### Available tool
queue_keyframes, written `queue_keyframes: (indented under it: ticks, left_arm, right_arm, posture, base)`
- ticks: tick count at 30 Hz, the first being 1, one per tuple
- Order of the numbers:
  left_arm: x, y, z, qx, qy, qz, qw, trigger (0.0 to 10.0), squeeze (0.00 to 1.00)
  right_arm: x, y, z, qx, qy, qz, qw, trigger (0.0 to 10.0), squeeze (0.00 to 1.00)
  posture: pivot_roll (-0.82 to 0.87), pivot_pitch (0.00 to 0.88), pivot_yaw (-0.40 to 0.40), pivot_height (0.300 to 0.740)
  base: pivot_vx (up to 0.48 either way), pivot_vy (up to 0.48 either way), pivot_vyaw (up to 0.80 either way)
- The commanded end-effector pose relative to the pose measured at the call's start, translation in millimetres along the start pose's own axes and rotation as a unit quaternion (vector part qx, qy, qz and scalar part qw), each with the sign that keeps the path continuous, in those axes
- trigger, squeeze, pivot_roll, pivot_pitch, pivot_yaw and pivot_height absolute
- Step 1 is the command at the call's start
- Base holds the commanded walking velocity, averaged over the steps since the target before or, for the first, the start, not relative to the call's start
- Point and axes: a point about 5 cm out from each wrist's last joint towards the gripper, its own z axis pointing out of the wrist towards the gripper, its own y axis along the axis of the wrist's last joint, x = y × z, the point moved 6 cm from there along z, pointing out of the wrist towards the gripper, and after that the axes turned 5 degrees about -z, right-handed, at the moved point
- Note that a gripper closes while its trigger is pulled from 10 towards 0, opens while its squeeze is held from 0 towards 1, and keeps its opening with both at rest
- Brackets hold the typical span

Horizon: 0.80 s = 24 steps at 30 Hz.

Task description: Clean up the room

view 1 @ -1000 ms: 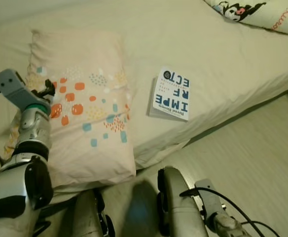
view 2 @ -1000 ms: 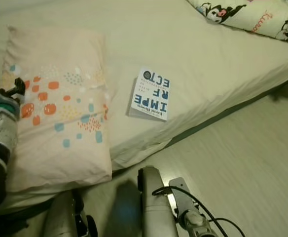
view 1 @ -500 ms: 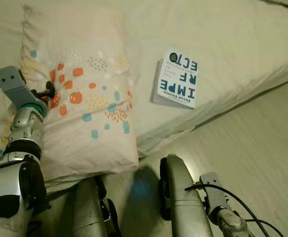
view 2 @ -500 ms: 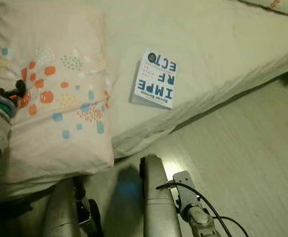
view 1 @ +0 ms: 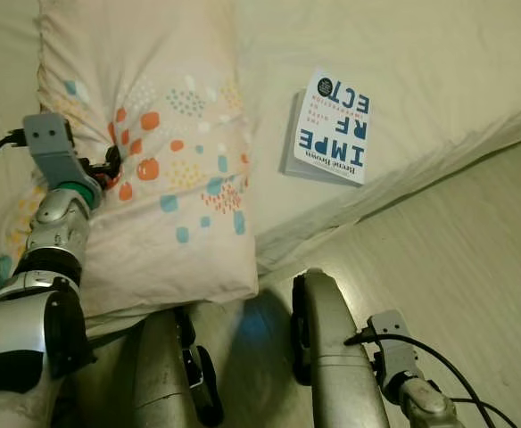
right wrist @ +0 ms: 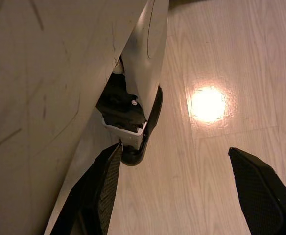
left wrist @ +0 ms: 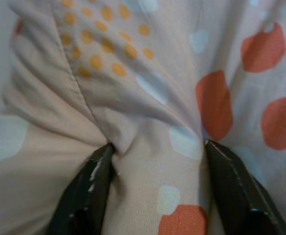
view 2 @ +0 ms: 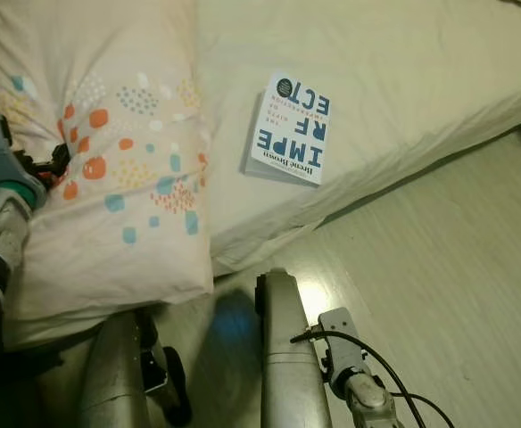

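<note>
Soft cotton, cream with orange, blue and yellow dots: pillow [view 1: 144,160] lying on the bed [view 1: 439,80], one short end overhanging the mattress edge toward the robot's legs. Left gripper [left wrist: 155,191] pressed into the pillow's near-left part, jaws spread and sunk into the cover, a ridge of bunched fabric standing between them with a seam running up from the one finger [left wrist: 86,188]. Not yet pinched tight, judging by the gap on either side of the fold; jaws parted around cloth rather than clamped on it.

Likely light and floppy, sure to sag and fold when lifted from a single point; cover loose over the filling, so a shallow pinch may take only fabric and let the stuffing slide. Better to bite deep enough to catch filling too, close to a corner or the seam, where the cloth is doubled. Nothing fragile, little risk of slipping once shut.

Book [view 1: 332,138], blue-and-white cover, lying flat well beyond the jaws, past the pillow's far long edge, near the mattress side. Stiff and thin, awkward to pick off soft bedding.

Right gripper [right wrist: 182,191] hanging idle beside the leg over pale wood floor [right wrist: 221,58], jaws wide apart, holding nothing.
</note>
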Motion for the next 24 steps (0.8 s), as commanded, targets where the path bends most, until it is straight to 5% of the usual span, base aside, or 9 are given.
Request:
queue_keyframes:
  ticks: [1,19,24]
  left_arm:
    - [-9.2,-64,-14.3,0.101,-0.025,0.01,0.995,0.0,0.0]
    - [-28.8,-99,-26.6,0.137,-0.06,0.013,0.989,0.0,0.0]
    - [-30.5,-102,-28.8,0.127,-0.057,-0.035,0.99,0.0,0.0]
  right_arm:
    - [34.3,-64,-20.6,0.104,0.05,0.009,0.993,10.0,0.0]
    - [19.5,-35,-8.0,0.064,0.034,0.016,0.997,10.0,0.0]
    - [16.6,-19,-0.3,0.047,0.029,0.028,0.998,10.0,0.0]
  posture:
    - [-0.32,0.488,0.079,0.61]
    - [-0.32,0.441,0.09,0.61]
    - [-0.3,0.413,0.103,0.61]
  base:
    - [0.0,0.0,0.0]
    - [0.0,0.0,0.0]
    - [0.0,0.0,0.0]
